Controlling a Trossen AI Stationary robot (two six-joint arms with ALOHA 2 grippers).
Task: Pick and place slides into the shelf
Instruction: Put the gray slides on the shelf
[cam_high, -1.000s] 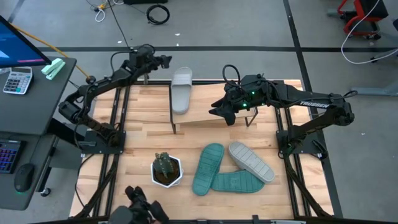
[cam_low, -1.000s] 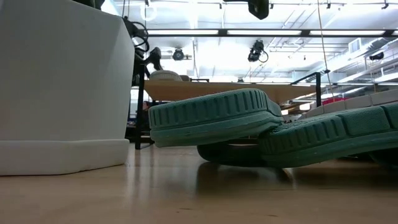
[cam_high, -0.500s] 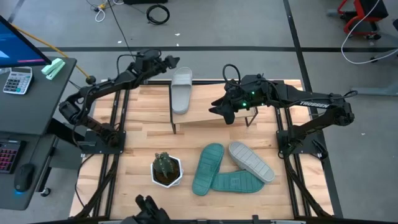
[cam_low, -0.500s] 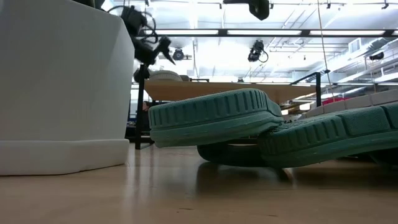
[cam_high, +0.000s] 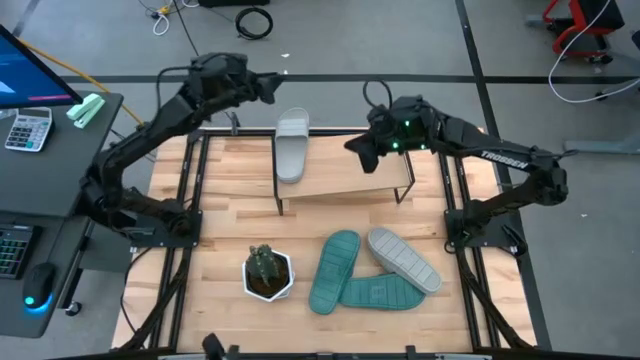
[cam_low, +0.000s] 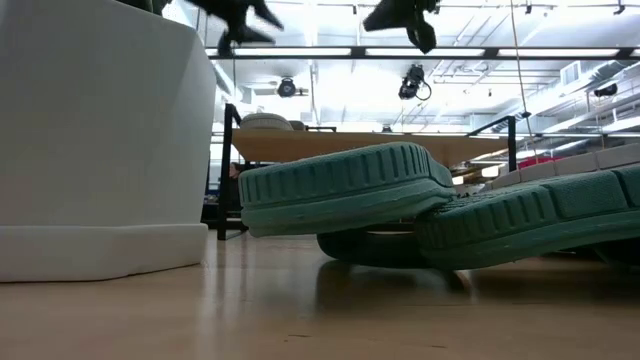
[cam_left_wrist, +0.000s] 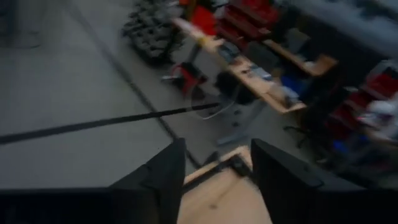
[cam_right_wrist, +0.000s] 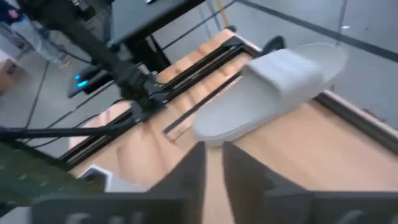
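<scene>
One light grey slide (cam_high: 291, 146) lies sole down on the left end of the shelf (cam_high: 345, 178); the right wrist view shows it too (cam_right_wrist: 273, 87). Near the table's front, two teal slides (cam_high: 333, 268) (cam_high: 382, 293) overlap, and the other grey slide (cam_high: 403, 258) leans on them. My left gripper (cam_high: 264, 88) hangs open, high over the table's far left edge, with nothing between its fingers (cam_left_wrist: 158, 180). My right gripper (cam_high: 356, 150) hovers above the shelf's middle, to the right of the grey slide, shut and empty (cam_right_wrist: 211, 168).
A small plant in a white pot (cam_high: 267, 272) stands at the front left, and it fills the left of the low view (cam_low: 100, 140). Bare shelf board lies to the right of the grey slide. Black frame rails run along both sides of the table.
Only my left gripper has risen. My left gripper has climbed well above the shelf's left end and drifted toward the far edge. My right gripper has moved toward the far edge. The slides have stayed where they were.
</scene>
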